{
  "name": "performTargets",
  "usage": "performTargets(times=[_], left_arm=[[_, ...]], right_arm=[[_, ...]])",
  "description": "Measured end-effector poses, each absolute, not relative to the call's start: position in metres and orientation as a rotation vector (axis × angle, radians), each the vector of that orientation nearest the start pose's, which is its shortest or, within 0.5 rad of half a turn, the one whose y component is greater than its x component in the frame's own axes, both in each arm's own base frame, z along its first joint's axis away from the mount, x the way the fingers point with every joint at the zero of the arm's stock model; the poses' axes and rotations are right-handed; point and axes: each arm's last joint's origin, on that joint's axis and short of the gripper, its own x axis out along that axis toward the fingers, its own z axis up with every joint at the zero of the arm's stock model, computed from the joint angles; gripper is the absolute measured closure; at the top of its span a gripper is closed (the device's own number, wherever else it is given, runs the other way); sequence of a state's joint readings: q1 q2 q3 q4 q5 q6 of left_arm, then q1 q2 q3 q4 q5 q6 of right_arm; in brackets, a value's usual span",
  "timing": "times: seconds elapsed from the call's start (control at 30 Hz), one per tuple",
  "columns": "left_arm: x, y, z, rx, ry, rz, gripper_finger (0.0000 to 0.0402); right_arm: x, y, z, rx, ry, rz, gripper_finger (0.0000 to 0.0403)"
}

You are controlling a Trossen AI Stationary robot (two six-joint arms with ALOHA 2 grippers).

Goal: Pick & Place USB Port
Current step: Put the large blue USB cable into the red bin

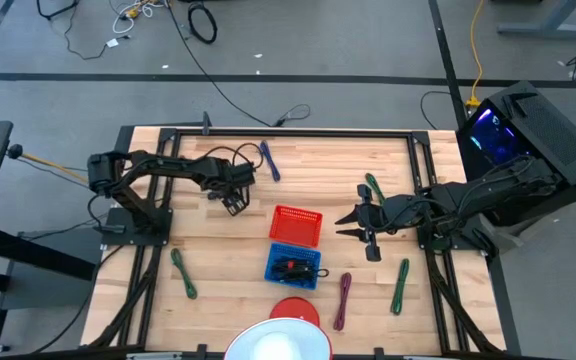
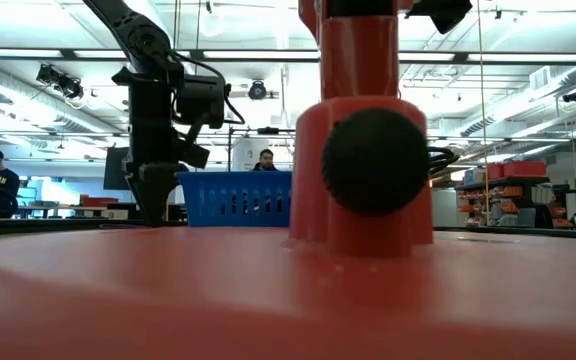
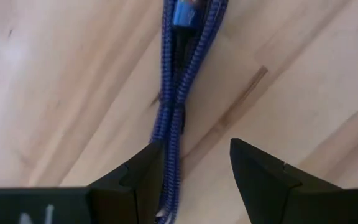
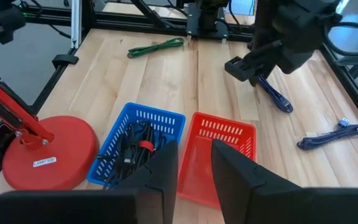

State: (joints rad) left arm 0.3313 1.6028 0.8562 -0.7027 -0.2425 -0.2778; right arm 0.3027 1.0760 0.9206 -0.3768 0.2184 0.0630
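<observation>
left tool [image 3: 188, 165] spread, straddling the blue usb cable [image 3: 178, 93], which runs toward 12 o'clock on the bench [image 3: 55, 81].

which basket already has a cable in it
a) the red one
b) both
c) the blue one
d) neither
c: the blue basket holds a dark bundled cable, while the red basket beside it shows only its bare mesh floor, as the right wrist view also shows.
</observation>
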Motion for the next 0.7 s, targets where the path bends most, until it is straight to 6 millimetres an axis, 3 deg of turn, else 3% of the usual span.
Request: performTargets(times=[0.3,0.7], left_arm=[[0.234,0.116,0.150,-0.342,1.392,0.717,0.0213],[0.235,0.120,0.142,-0.380,1.369,0.659,0.0213]], right_arm=[[0.220,0.062,0.309,-0.069,0.516,0.063,0.0305],[0.220,0.062,0.309,-0.063,0.515,0.062,0.0305]])
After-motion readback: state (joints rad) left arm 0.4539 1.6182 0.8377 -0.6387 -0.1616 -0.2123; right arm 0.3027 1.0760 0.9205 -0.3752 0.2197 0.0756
